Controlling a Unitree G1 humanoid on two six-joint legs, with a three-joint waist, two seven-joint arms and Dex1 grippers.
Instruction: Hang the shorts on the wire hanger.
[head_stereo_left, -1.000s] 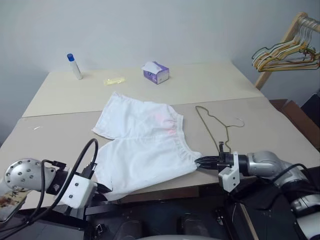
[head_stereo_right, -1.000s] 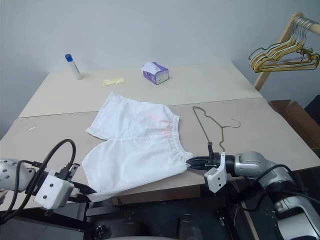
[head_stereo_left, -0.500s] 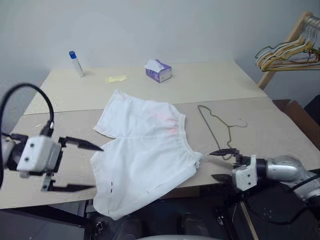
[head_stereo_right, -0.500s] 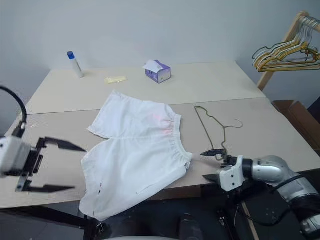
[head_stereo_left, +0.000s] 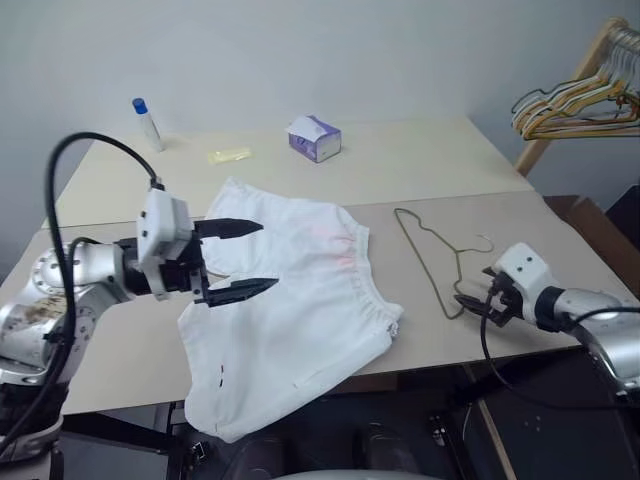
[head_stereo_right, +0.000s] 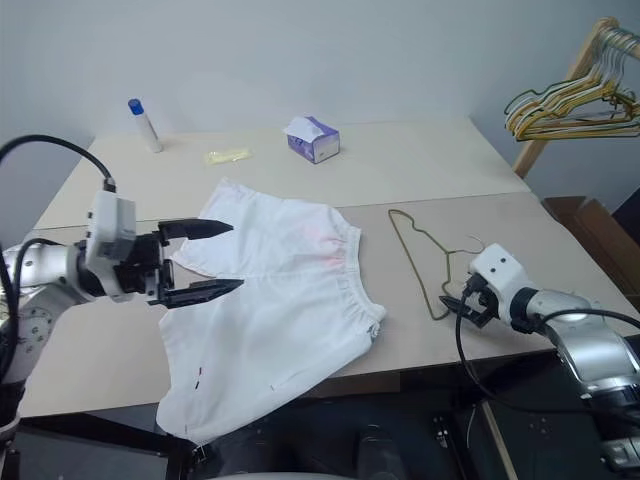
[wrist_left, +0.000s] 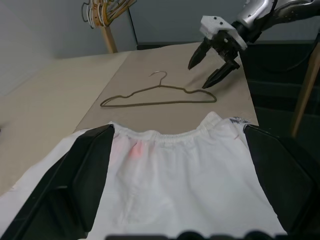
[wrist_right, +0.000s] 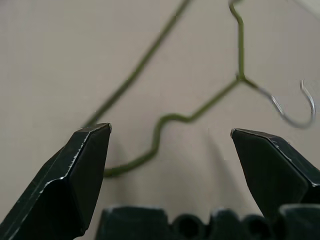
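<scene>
The white shorts (head_stereo_left: 300, 300) lie spread on the beige table (head_stereo_left: 110, 330), waistband to the right, one leg end drooping over the front edge. The wire hanger (wrist_left: 155, 103) lies flat just right of the waistband, hook pointing right. My left gripper (head_stereo_left: 268, 255) hovers open above the shorts' left leg, pointing right, with nothing in it. My right gripper (head_stereo_right: 450, 308) stands open at the hanger's near corner, close above the table, its fingers (wrist_right: 85, 165) either side of the wire (wrist_right: 170, 117) without touching it.
At the back of the table stand a purple tissue box (head_stereo_left: 315, 138), a white bottle with a blue cap (head_stereo_left: 148, 125) and a small yellow item (head_stereo_left: 230, 155). A wooden rack with bunched hangers (head_stereo_left: 575, 100) is at the far right, a cardboard box (head_stereo_left: 595, 235) below it.
Both grippers let go of the shorts' front edge and opened. The left rose and swung over the shorts; the right moved right to the hanger. The shorts' near leg now droops over the edge.
</scene>
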